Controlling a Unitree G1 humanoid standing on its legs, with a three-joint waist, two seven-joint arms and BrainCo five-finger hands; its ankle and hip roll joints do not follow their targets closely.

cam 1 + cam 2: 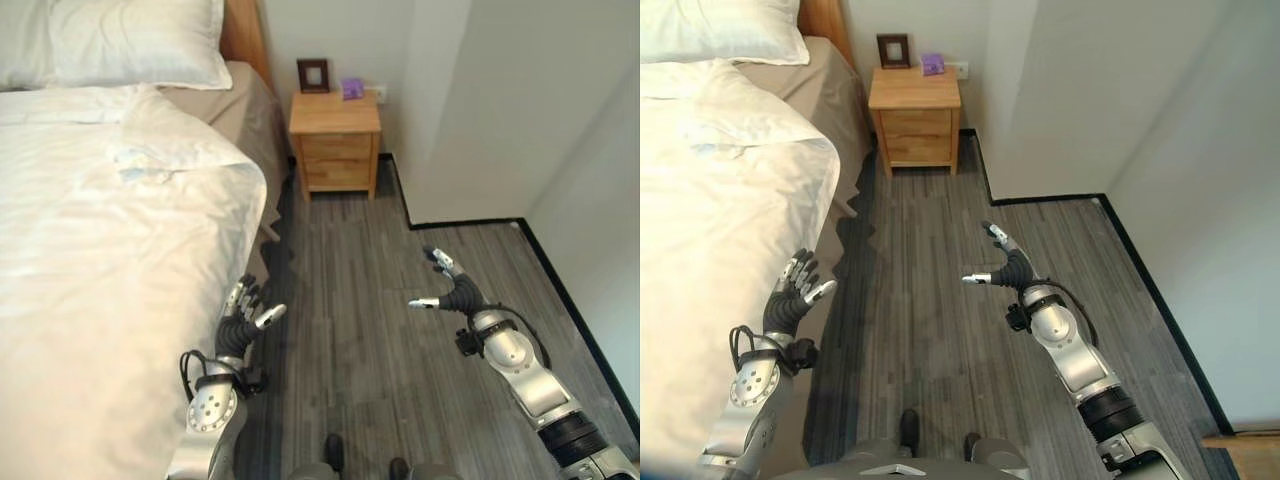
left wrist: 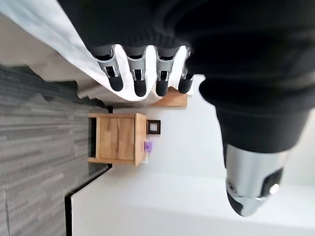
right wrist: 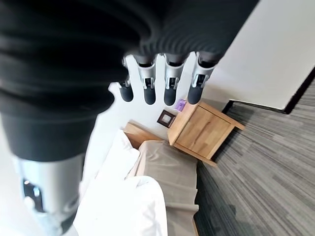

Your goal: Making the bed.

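A bed [image 1: 250,110] fills the left side of the scene, covered by a white duvet [image 1: 90,260] whose far right corner is folded back, baring a tan sheet [image 1: 235,105] near the head. A white pillow [image 1: 130,40] lies at the far end against a wooden headboard [image 1: 243,35]. The left hand [image 1: 243,310] hovers just beside the duvet's near right edge, fingers straight and spread, holding nothing. The right hand [image 1: 450,285] is raised over the grey floor [image 1: 370,330], well apart from the bed, fingers and thumb also spread wide and empty. A wooden nightstand [image 1: 335,140] stands far against the wall, carrying a dark frame [image 1: 313,75] and a small purple item [image 1: 352,88].
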